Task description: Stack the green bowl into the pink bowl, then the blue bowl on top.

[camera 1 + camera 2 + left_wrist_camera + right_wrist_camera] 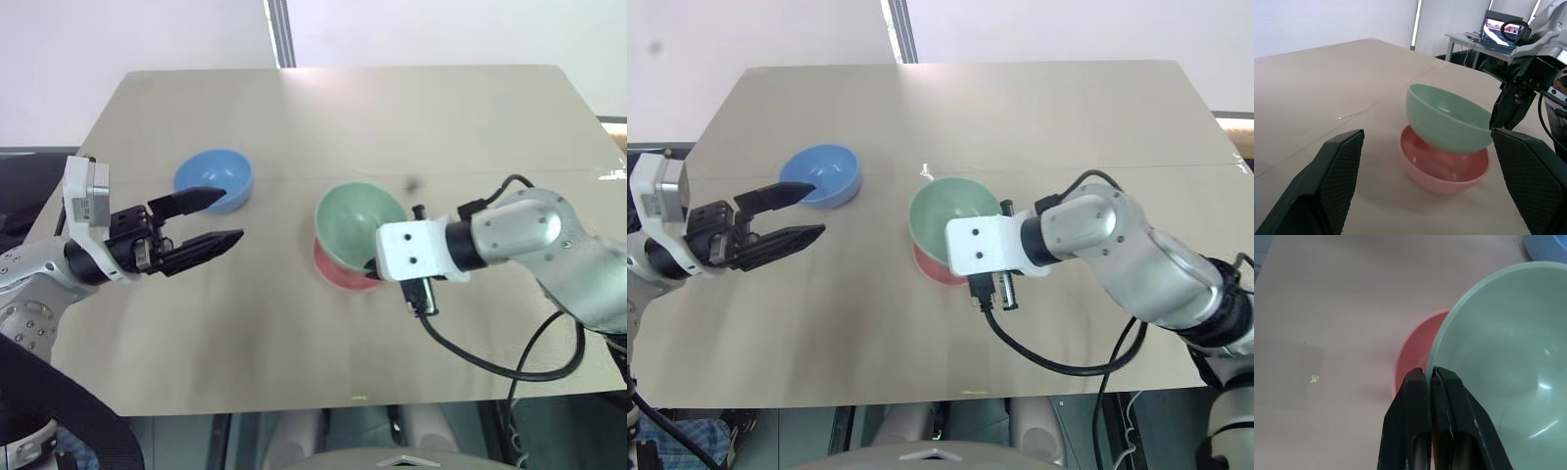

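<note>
The green bowl (pixel 355 223) hangs tilted over the pink bowl (pixel 338 276), which stands on the table near the middle. My right gripper (pixel 1429 373) is shut on the green bowl's rim at the side nearest me, one finger inside and one outside. In the left wrist view the green bowl (pixel 1444 120) covers only the back of the pink bowl (pixel 1442 166), its underside down at the pink rim. The blue bowl (pixel 216 179) stands alone to the left, farther back. My left gripper (pixel 233 213) is open and level, just in front of the blue bowl, holding nothing.
The beige table (pixel 323 117) has bare room behind the bowls and along its front edge. A black cable (pixel 470 357) loops from my right wrist over the table's front right. Beyond the table stands a desk with a laptop (pixel 1501 32).
</note>
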